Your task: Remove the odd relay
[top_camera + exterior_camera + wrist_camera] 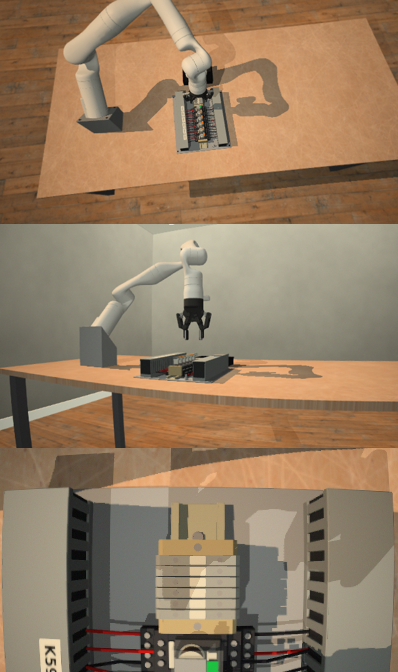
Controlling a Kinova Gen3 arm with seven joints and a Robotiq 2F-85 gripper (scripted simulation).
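Matt wooden table [311, 93], grey metal panel [224, 124]
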